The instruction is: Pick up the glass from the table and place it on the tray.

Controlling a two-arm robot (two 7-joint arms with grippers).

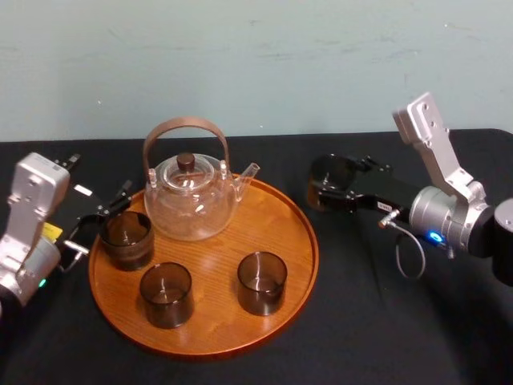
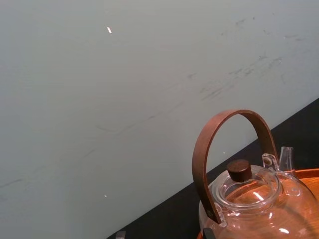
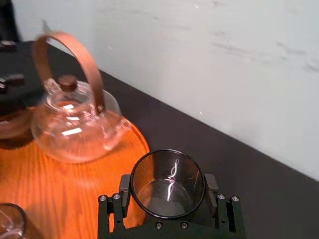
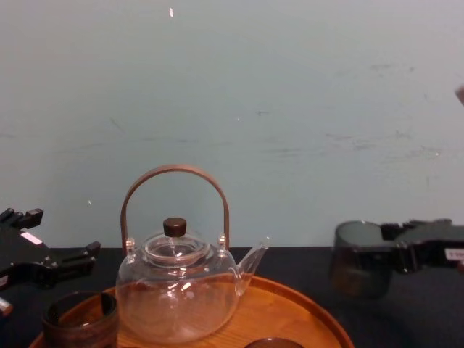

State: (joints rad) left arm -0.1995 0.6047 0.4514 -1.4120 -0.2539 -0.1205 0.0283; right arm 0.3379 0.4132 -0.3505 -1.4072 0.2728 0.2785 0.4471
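Glossy wooden tray (image 1: 268, 218), smooth glass teapot (image 1: 190, 202)

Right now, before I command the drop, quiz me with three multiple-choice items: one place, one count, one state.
1. Where is the glass in the right tool?
A) beyond the tray's right rim
B) over its centre
C) on its left rim
2. How many glasses stand on the tray?
A) one
B) two
C) three
3. The right tool is:
A) open, empty
B) shut on the glass
C) shut, empty
Answers:
1 A: the head view shows it right of the rim.
2 C: three sit there.
3 B: its fingers clamp the glass's sides.
The left tool is open at the tray's left edge.
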